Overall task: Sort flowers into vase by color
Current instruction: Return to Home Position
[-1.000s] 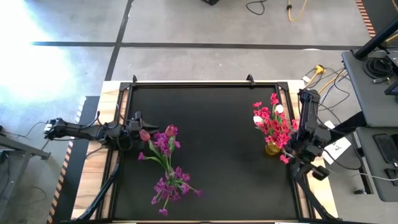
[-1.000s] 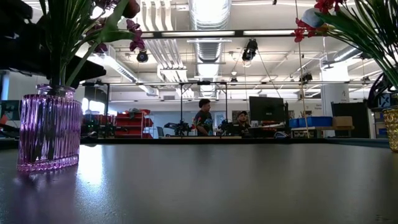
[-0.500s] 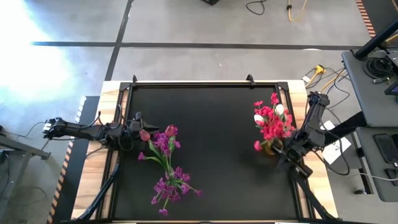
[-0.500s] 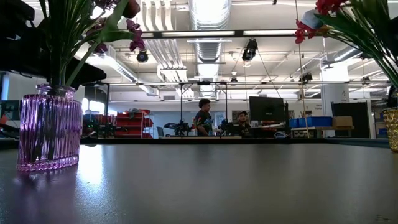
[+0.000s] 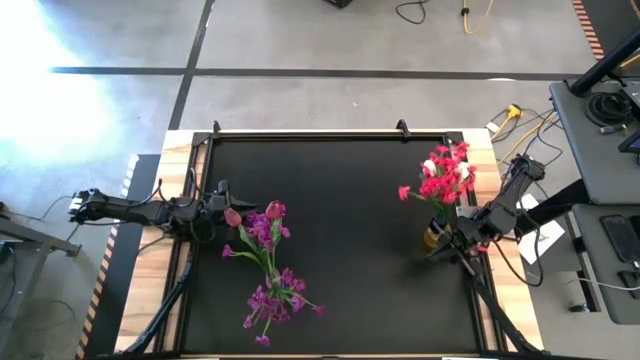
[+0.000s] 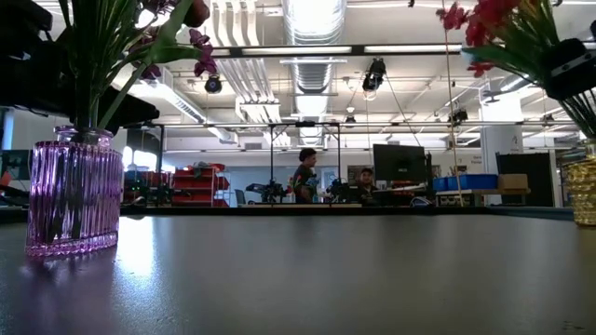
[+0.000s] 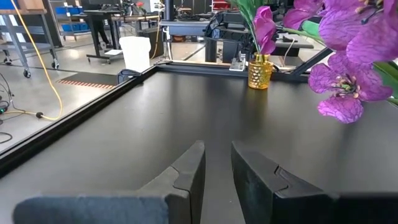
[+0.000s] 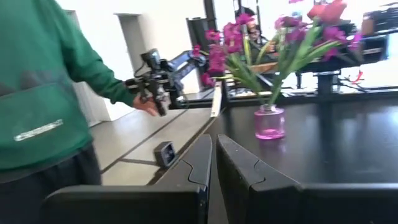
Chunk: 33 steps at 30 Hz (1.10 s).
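Red-pink flowers with a white bud stand with their stems in a gold vase near the table's right edge, leaning toward the far edge. Purple-magenta flowers and a pink tulip bud stand in a ribbed purple glass vase on the left. My right gripper is shut with nothing between its fingers, raised just on the near side of the red stems. My left gripper hovers left of the purple bouquet, narrowly open. My right gripper shows in the low view as a dark shape across the green stems of the red flowers, above the gold vase. Whether it touches them cannot be told. Nothing sits between its shut fingers.
The black mat lies bare between the two vases. A raised frame borders it. In the right wrist view a person in a green top stands beyond the table's near side, a hand on another robot arm.
My right arm has swung, its gripper moving from right of the gold vase toward the table's left, ending just on the vase's near side. The red bouquet has tipped toward the far edge while the vase stayed in place. My left arm kept still.
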### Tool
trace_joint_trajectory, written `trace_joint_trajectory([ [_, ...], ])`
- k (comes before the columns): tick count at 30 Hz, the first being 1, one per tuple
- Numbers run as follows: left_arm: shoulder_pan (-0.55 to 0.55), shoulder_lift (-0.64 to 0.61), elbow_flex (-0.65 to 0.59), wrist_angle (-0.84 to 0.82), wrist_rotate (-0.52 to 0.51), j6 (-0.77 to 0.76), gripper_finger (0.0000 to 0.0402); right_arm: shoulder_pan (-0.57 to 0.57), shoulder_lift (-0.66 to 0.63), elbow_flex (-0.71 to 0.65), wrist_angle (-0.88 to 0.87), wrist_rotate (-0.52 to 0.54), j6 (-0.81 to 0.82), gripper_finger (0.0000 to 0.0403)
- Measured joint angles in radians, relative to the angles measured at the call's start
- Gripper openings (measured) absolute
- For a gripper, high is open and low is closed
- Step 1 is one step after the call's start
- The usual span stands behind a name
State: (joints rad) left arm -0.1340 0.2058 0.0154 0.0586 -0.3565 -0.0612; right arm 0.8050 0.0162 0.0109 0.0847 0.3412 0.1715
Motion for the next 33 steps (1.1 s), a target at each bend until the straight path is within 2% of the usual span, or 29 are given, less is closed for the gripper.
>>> trace_joint_trajectory([
  [16, 0.000, 0.000, 0.000, 0.000, 0.000, 0.000, 0.0064, -0.178, 0.079, 0.000, 0.038, -0.010, 0.011, 0.0018],
  [25, 0.000, 0.000, 0.000, 0.000, 0.000, 0.000, 0.0064, -0.297, 0.169, 0.000, 0.120, -0.114, 0.000, 0.0018],
  [33, 0.000, -0.001, 0.000, 0.000, 0.000, 0.000, 0.0064, -0.408, 0.303, 0.000, 0.238, -0.203, -0.007, 0.0018],
])
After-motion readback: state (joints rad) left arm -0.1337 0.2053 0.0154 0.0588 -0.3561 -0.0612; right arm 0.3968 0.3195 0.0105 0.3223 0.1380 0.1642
